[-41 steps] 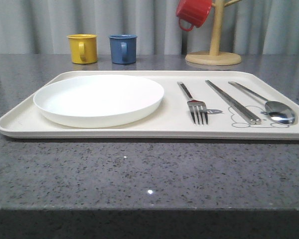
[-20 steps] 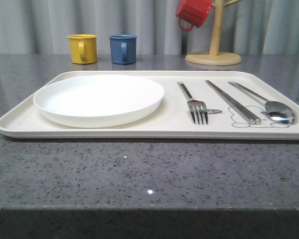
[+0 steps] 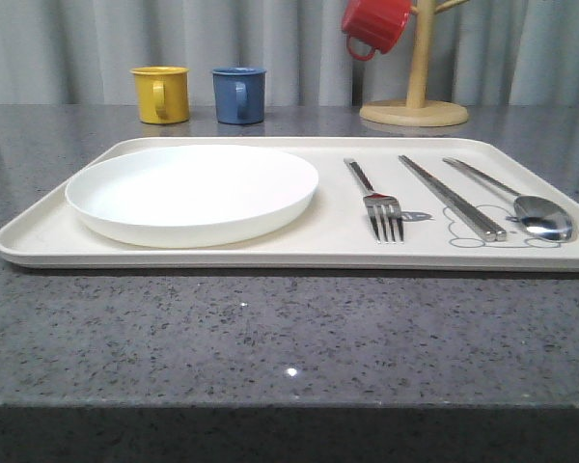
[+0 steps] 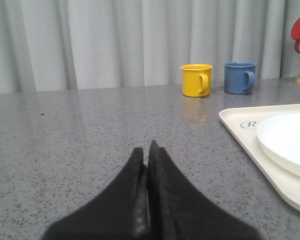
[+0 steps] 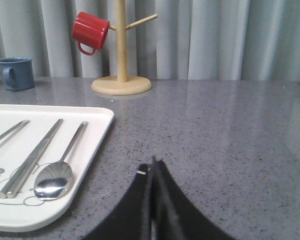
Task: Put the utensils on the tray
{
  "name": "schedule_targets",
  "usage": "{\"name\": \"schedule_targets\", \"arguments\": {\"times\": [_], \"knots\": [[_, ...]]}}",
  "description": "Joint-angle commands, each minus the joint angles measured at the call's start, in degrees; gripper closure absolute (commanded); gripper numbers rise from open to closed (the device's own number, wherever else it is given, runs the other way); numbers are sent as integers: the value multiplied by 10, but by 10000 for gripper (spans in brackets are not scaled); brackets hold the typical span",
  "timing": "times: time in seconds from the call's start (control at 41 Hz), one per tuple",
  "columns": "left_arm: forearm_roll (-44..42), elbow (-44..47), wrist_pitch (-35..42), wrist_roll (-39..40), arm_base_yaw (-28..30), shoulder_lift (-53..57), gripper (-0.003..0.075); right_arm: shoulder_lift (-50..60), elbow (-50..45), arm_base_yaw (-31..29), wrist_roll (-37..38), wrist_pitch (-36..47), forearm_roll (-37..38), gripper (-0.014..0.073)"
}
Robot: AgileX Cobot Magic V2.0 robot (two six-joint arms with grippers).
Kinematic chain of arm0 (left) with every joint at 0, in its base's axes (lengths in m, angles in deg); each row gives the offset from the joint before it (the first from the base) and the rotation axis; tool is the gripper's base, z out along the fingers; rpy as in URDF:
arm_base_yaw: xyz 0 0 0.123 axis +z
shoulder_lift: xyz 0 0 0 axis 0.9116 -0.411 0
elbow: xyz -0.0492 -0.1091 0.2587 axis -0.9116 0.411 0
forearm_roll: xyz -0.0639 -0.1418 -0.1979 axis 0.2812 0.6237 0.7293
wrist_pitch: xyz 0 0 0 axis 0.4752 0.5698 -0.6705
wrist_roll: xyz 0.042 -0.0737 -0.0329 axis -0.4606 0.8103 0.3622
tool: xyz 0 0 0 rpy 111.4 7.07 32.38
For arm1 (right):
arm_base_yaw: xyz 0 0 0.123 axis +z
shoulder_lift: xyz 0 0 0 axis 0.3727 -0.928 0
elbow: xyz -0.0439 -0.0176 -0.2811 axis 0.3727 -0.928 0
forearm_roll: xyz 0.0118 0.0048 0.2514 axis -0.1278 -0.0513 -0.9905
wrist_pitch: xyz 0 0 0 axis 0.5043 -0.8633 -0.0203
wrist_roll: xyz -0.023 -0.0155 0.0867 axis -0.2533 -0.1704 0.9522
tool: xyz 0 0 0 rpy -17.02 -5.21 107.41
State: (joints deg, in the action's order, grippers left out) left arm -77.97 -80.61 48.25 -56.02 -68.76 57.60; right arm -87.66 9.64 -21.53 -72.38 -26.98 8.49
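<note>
Grey speckled surface (image 3: pixel 270 338) carrying everything. Cream tray (image 3: pixel 48 236) flat on it, long side toward the camera, "Rabbit" print partly under the cutlery.

On the tray, largest first:
- Round white plate (image 3: pixel 193 191) on the left half, inside the rim.
- Chopsticks (image 3: pixel 451 196), paired, lying side by side between fork and spoon.
- Spoon (image 3: pixel 521 198) at the far right, bowl toward the camera, just beside the chopsticks.
- Fork (image 3: pixel 376 201) just right of the plate, tines toward the camera, apart from the plate edge.

All three utensils roughly parallel, none overhanging the rim. Looks like task complete: nothing left loose on the surface to pick up.

Left hand (image 4: pixel 148 150) clear of the tray on its left side, fingers pressed together, holding nothing. Right hand (image 5: pixel 154 167) clear on the right side, near the tray corner, fingers likewise closed and empty.

Off-task, untouched behind the tray: wooden mug tree (image 3: pixel 415 92) with red mug (image 3: pixel 374 24) hung on it, blue mug (image 3: pixel 238 94), yellow mug (image 3: pixel 161 94).

Remaining: probably nothing.
</note>
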Motion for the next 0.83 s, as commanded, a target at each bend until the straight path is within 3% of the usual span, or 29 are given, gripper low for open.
{"name": "schedule_targets", "arguments": {"times": [0.0, 0.806], "knots": [[5, 10, 49, 6, 2, 11, 740, 10, -1, -3, 5, 50, 8, 661], [5, 10, 49, 6, 2, 11, 740, 10, -1, -3, 5, 63, 8, 661]]}}
